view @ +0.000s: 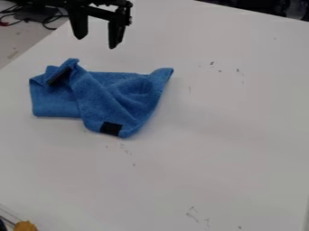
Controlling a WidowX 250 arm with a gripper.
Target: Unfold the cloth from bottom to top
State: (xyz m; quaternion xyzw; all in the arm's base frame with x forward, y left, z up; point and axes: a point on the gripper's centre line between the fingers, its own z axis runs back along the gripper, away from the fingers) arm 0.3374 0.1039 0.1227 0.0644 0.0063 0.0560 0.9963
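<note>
a white table (229, 135) is spreading across most of the view, and small dark scuffs (192, 214) are dotting its top, some lying near the bottom edge and others towards the upper right. past the table's upper left side, black and red cables (53, 19) are curling over a pale floor (18, 47). in the lower left corner a yellow-orange piece, perhaps a knob (25, 226), is poking in. dark shapes (274, 6) are lining the top right corner.
</note>
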